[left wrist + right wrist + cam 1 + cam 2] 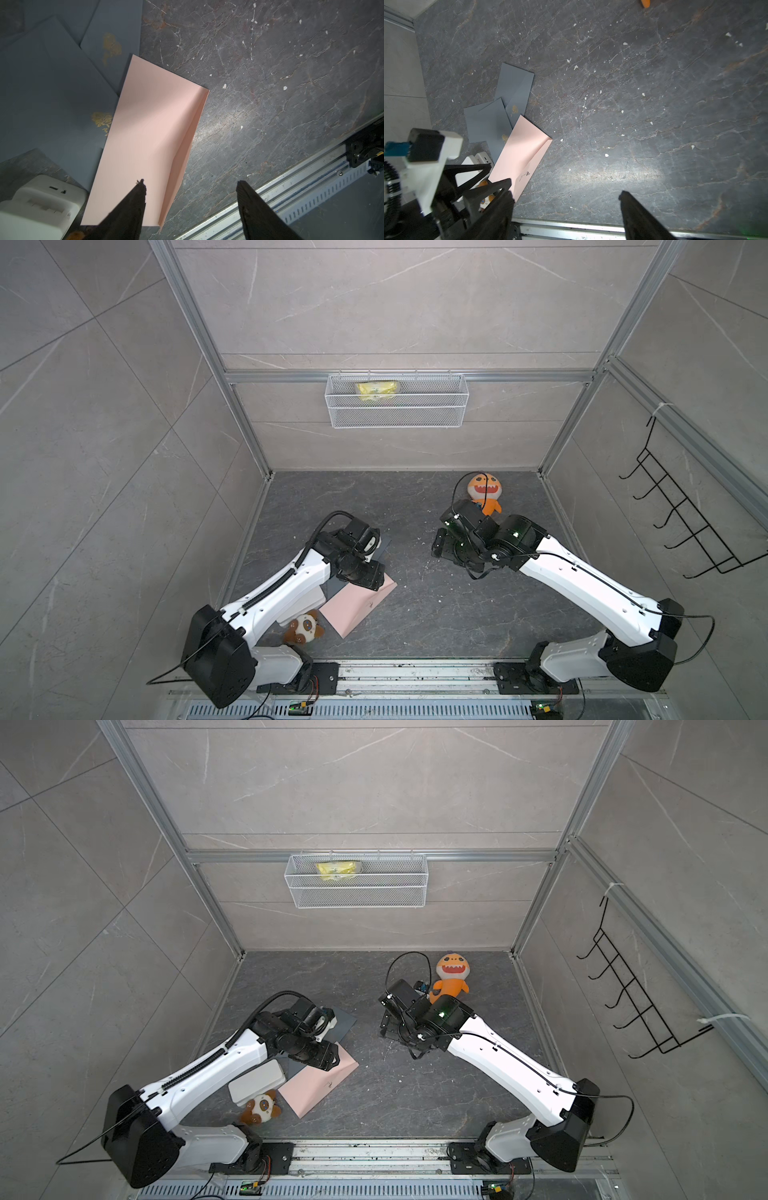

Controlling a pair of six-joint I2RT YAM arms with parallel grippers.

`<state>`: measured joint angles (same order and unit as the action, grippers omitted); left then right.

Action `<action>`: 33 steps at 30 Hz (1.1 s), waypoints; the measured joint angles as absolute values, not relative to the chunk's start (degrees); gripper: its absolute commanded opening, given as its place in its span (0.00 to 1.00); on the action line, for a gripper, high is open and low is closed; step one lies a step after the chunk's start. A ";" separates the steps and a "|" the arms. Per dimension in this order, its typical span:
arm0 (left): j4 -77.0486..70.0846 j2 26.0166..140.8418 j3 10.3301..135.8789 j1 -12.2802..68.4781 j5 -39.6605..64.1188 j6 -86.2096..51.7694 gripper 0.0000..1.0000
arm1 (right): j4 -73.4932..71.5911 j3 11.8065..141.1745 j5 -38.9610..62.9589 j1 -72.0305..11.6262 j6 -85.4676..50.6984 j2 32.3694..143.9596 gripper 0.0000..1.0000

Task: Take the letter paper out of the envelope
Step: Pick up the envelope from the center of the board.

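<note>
tabletop of dark veined stone (pixel 436 614) lies open through its middle and right. pale pink paper envelope (pixel 149 135) lies flat front left, one long side folded, overlapping grey-blue gold-printed paper sheets (pixel 488 120), white plastic box (pixel 255 1080) just beside. left gripper (pixel 191 184) hovers above it, jaws apart, empty; right gripper (pixel 565 193) likewise, over bare stone.

Orange toy (pixel 484 491): lay near the back of the counter (pixel 436 614).
Bear toy (pixel 261 1108): lay just beside a white box (pixel 255 1080).
Wire basket (pixel 397 416): hung on the back wall and held a yellow packet (pixel 377 390).
Hook rack (pixel 681 510): hung on the side wall.
</note>
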<state>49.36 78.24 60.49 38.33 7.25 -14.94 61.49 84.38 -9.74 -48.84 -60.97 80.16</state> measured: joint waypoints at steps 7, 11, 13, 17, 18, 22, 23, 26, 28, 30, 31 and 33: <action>46.26 86.35 60.40 39.92 6.11 -14.06 0.61 | 59.70 76.44 -6.92 -48.84 -64.64 77.43 0.78; 45.23 89.25 60.40 40.42 6.28 -13.21 0.54 | 59.29 73.97 -5.58 -48.62 -66.57 76.03 0.76; 44.75 91.09 60.40 40.93 6.35 -12.95 0.51 | 59.02 73.56 -5.28 -48.49 -67.40 75.77 0.76; 44.05 94.19 60.40 41.93 6.52 -12.75 0.47 | 58.06 72.77 -4.86 -48.29 -68.49 75.57 0.73; 43.81 94.74 60.40 42.13 6.57 -12.75 0.46 | 57.93 72.47 -4.80 -48.29 -68.71 75.53 0.73; 42.87 96.60 60.40 42.52 6.63 -12.71 0.35 | 57.47 71.44 -4.14 -48.14 -69.49 75.53 0.71; 42.74 96.90 60.40 42.61 6.66 -12.73 0.32 | 57.34 71.33 -3.99 -48.05 -69.56 75.53 0.71; 42.41 97.21 60.42 42.78 6.74 -12.88 0.23 | 56.88 70.89 -3.62 -47.79 -69.89 75.50 0.70; 42.24 97.23 60.49 42.78 7.07 -13.21 0.16 | 56.88 70.59 -3.60 -47.57 -69.93 75.50 0.69; 42.09 97.23 60.51 42.78 7.44 -13.58 0.11 | 56.86 70.32 -3.57 -47.35 -69.97 75.50 0.68; 42.04 97.23 60.51 42.78 7.68 -13.91 0.08 | 56.82 70.19 -3.55 -47.22 -70.00 75.50 0.68; 41.95 97.23 60.51 42.83 7.73 -14.50 0.02 | 56.73 69.97 -3.57 -46.98 -70.15 75.42 0.67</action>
